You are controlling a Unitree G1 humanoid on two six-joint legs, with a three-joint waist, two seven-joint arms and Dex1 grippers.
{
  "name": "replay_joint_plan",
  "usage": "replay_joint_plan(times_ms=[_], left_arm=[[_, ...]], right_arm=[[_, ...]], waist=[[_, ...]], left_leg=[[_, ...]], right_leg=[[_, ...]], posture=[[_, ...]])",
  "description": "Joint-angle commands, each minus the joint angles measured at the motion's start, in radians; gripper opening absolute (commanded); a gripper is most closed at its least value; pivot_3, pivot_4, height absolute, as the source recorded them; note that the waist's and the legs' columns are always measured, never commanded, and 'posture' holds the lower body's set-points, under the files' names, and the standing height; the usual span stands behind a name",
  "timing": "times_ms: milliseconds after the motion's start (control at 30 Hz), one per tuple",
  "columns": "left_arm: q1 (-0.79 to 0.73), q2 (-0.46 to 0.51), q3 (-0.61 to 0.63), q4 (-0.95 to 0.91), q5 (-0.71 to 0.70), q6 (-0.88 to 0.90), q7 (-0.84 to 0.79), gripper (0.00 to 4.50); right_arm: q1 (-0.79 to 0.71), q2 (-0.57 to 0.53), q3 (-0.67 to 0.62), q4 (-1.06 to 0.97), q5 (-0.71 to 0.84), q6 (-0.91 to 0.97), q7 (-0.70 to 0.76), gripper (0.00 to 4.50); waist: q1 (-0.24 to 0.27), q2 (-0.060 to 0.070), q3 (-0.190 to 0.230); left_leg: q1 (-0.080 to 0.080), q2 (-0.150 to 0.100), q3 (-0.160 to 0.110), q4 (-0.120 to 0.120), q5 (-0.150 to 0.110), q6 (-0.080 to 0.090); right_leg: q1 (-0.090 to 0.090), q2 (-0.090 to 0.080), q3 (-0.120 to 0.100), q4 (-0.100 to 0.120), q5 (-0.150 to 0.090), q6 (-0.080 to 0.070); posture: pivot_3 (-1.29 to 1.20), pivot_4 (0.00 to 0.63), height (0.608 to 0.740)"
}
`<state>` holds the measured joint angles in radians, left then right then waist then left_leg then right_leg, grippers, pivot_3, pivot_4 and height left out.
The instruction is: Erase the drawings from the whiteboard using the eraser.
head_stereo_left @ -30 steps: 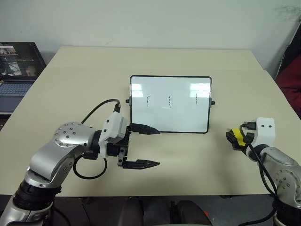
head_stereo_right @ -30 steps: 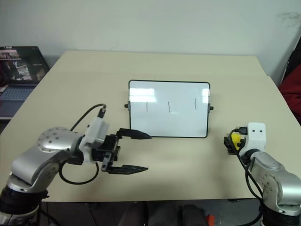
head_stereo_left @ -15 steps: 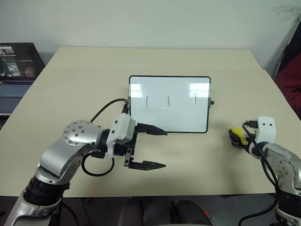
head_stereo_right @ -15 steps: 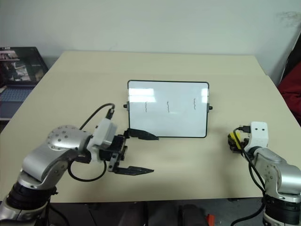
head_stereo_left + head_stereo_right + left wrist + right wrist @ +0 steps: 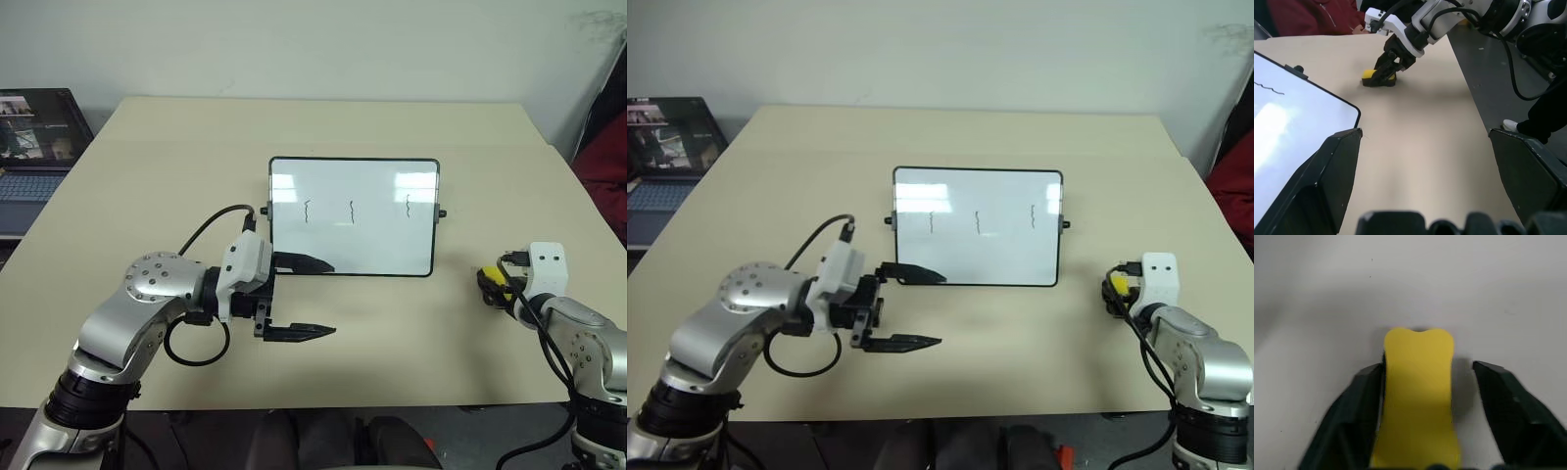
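One table carries one whiteboard at its centre, bearing three drawings. One eraser lies near the right edge, between the right gripper's fingers: one finger touches it, the other stands apart. The left gripper hovers spread wide at the whiteboard's lower left corner, empty.

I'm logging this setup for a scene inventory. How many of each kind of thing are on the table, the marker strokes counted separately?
Whiteboard: 1
Squiggly drawings: 3
Yellow eraser: 1
Total: 5
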<state>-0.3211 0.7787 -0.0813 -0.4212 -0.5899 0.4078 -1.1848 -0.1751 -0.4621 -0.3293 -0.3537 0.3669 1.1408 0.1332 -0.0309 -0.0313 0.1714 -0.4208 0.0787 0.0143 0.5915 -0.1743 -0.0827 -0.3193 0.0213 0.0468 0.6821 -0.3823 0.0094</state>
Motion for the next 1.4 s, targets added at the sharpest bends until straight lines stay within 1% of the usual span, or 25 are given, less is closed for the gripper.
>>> replay_joint_plan(times_ms=[33,67,100,233,367,467,600,767,800,900,1033,1133,1267,1400], left_arm=[[-0.001,0.002,0.03,-0.026,-0.002,-0.01,0.012,4.5],[0.0,0.003,0.03,-0.025,-0.001,-0.011,0.012,4.5],[0.002,0.004,0.03,-0.022,0.0,-0.013,0.012,4.5],[0.012,0.005,0.035,-0.012,0.01,-0.014,0.03,4.5],[0.032,-0.002,0.079,0.003,0.007,0.003,0.085,4.5],[0.068,-0.015,0.125,0.003,0.013,0.006,0.157,4.5],[0.115,-0.079,0.187,-0.024,0.01,0.023,0.3,4.5],[0.191,-0.126,0.252,-0.047,0.087,0.017,0.479,4.5],[0.198,-0.13,0.267,-0.041,0.101,0.019,0.51,4.5],[0.226,-0.108,0.299,-0.02,0.154,-0.011,0.537,4.5],[0.229,-0.115,0.358,0.004,0.139,0.022,0.576,4.5],[0.263,-0.112,0.393,0.007,0.12,0.033,0.565,4.5],[0.335,-0.083,0.423,0.029,0.123,0.022,0.514,4.5],[0.327,-0.074,0.431,0.05,0.132,0.014,0.51,4.5]], right_arm=[[-0.007,-0.008,-0.002,-0.01,-0.013,-0.023,0.006,1.77],[-0.006,-0.008,-0.002,-0.01,-0.014,-0.023,0.007,1.42],[-0.006,-0.007,-0.002,-0.01,-0.015,-0.024,0.007,1.27],[-0.012,-0.001,-0.013,-0.019,-0.016,-0.025,0.005,1.27],[-0.004,-0.003,-0.015,-0.076,-0.009,-0.037,0.016,1.27],[0.031,-0.001,0.003,-0.157,-0.008,-0.088,0.038,1.27],[0.087,0.022,0.015,-0.266,-0.01,-0.141,0.042,1.27],[0.115,0.049,0.065,-0.382,0.017,-0.195,0.074,1.27],[0.104,0.053,0.09,-0.392,0.026,-0.202,0.086,1.27],[0.027,0.053,0.192,-0.403,0.051,-0.225,0.14,1.27],[-0.08,0.07,0.237,-0.391,0.101,-0.223,0.177,1.27],[-0.151,0.066,0.289,-0.366,0.101,-0.234,0.199,1.27],[-0.26,0.09,0.407,-0.304,0.035,-0.28,0.189,1.27],[-0.343,0.119,0.512,-0.207,-0.048,-0.345,0.181,1.27]], waist=[[0.0,0.0,0.0],[0.0,0.0,0.0],[0.0,0.0,0.0],[0.0,0.0,0.0],[0.0,0.0,0.0],[-0.001,0.0,0.0],[0.0,0.0,0.0],[-0.001,0.0,0.0],[-0.001,0.0,0.0],[-0.005,0.0,0.0],[0.0,0.0,0.0],[0.002,0.0,0.0],[-0.002,0.0,0.0],[-0.002,0.0,0.0]], left_leg=[[0.0,0.0,0.0,0.0,0.0,0.0],[0.0,0.0,0.0,0.0,0.0,0.0],[0.0,0.0,0.0,0.0,0.0,0.0],[0.0,0.0,0.0,0.0,0.0,0.0],[0.0,0.0,0.0,0.0,0.0,0.0],[0.0,0.0,0.0,0.0,0.0,0.0],[-0.001,0.0,-0.001,0.0,0.0,0.0],[-0.001,0.001,-0.001,0.0,0.0,0.0],[0.0,0.001,-0.001,0.0,0.0,0.0],[0.001,0.001,-0.001,0.0,0.0,0.0],[0.0,0.001,-0.002,0.0,0.0,0.0],[0.0,0.0,-0.002,0.0,0.0,0.0],[0.0,0.001,-0.001,0.0,0.0,0.0],[0.0,0.001,-0.002,0.0,0.0,0.0]], right_leg=[[0.0,0.0,0.0,0.0,0.0,0.0],[0.0,0.0,0.0,0.0,0.0,0.0],[0.0,0.0,0.0,0.0,0.0,0.0],[0.0,0.0,0.0,0.0,0.0,0.0],[0.0,0.0,0.0,0.0,0.0,0.0],[0.0,0.0,0.0,0.0,0.0,0.0],[0.0,0.0,0.0,-0.001,0.0,0.0],[0.0,-0.004,-0.001,0.0,0.0,0.0],[0.0,-0.004,-0.001,0.0,0.0,0.0],[0.0,-0.004,-0.001,0.001,0.0,0.0],[0.0,-0.004,-0.001,0.001,0.0,0.0],[0.0,-0.004,-0.002,0.0,0.0,-0.001],[0.0,-0.005,-0.001,-0.001,0.001,-0.001],[-0.001,-0.005,-0.003,0.001,0.0,-0.001]], posture=[[0.0,0.15,0.74],[0.0,0.15,0.74],[0.0,0.15,0.74],[0.0,0.15,0.74],[0.0,0.15,0.74],[0.0,0.15,0.74],[0.0,0.15,0.74],[0.0,0.15,0.74],[0.0,0.15,0.74],[0.0,0.15,0.74],[0.0,0.15,0.74],[0.0,0.15,0.74],[0.0,0.15,0.74],[0.0,0.15,0.74]])
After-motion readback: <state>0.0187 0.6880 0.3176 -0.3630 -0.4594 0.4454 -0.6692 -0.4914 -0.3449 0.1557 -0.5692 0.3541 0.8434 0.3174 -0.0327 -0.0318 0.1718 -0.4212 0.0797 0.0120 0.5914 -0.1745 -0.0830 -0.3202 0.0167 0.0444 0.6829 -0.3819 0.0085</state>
